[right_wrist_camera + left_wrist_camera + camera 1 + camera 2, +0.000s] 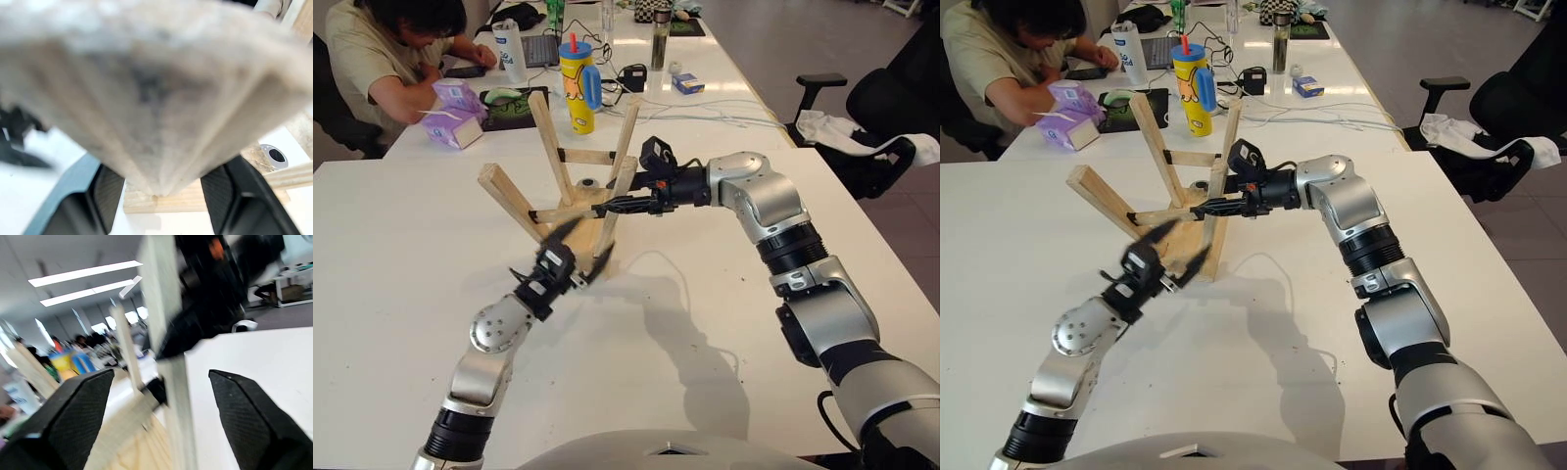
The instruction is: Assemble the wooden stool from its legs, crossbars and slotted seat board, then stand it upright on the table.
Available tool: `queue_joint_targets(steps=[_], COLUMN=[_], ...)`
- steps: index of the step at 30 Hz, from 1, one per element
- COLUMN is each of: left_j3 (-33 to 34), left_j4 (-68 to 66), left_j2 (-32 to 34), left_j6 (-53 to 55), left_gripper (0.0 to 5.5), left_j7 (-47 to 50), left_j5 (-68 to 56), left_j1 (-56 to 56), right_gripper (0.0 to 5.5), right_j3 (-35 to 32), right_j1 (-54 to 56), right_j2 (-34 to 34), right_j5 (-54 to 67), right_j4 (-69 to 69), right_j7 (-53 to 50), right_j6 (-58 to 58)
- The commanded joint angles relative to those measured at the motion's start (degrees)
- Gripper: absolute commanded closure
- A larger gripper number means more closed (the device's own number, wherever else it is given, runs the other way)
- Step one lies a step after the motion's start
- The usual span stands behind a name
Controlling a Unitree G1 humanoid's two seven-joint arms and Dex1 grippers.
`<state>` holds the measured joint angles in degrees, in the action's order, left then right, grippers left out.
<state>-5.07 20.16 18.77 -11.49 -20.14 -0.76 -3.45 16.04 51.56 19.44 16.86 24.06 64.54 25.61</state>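
White tabletop [401, 294] is spread across the foreground of an open office, and a second table behind it carries a tall yellow cup [578, 90] with a blue handle. Toward the far middle of the tabletop the pale, unpainted wooden stool [566, 211] is seen already joined and tipped over. Its square legs [551, 147] point up and away, thin crossbars [588, 156] span between them, and the flat slotted seat board [142, 453] is lowest, on the near side. The right gripper [619, 205] is extended from the right and is pinched on the near right leg [610, 227], with a dark finger pressed on either side of the wood. The left gripper [578, 251] is held at the near edge of the stool with its fingers spread wide, a leg still ahead of their tips. The stool is judged to be light and stiff, with dry, fairly grippy faces. Its slotted joints may work loose if it is levered by one leg alone, and it may skid on the smooth tabletop. A hold on a leg close to a crossbar, backed by a second hold at the seat board's edge, is judged safest for turning it upright. Where the seat board meets the tabletop is hidden behind the left gripper, which is smeared in the head views. It cannot be told whether the joints are fully seated. In the right wrist view the wood is too close to be made out.
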Motion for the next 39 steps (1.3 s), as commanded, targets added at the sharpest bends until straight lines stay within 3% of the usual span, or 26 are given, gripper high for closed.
queue_joint_targets(steps=[1, 9, 17, 22, 29, 39], left_j3=[5.53, -2.16, -7.80, -9.71, -6.92, 5.34], left_j4=[2.08, -5.95, -12.70, -14.75, -14.21, 2.67], left_j2=[0.57, 1.34, 3.69, 2.83, 0.77, -2.62], left_j6=[-2.81, 11.45, 17.38, 18.16, 18.09, 10.71], left_gripper=[1.91, 1.91, 1.91, 1.91, 1.91, 1.91], left_j7=[7.09, 9.88, 9.27, 8.16, 9.11, 17.97], left_j5=[9.02, 30.89, 41.82, 41.14, 34.88, 23.80], left_j1=[4.13, 14.03, 10.80, 8.90, 7.72, 10.77], right_gripper=[3.46, 3.46, 3.46, 3.46, 3.46, 3.46], right_j3=[-0.68, 0.06, 0.66, -0.79, 6.12, 2.50], right_j1=[-4.52, -3.17, -1.79, -6.27, -10.96, -9.35], right_j2=[-0.39, -2.90, -4.86, -8.24, -11.02, -10.65], right_j5=[-2.10, -3.25, -3.51, -0.91, -7.23, -6.47], right_j4=[-0.46, 0.28, -0.04, -3.86, -3.79, -0.26], right_j7=[-3.90, -4.52, -3.80, -4.30, -6.35, -8.45], right_j6=[0.57, 0.44, -2.01, -6.77, -13.83, -13.07])
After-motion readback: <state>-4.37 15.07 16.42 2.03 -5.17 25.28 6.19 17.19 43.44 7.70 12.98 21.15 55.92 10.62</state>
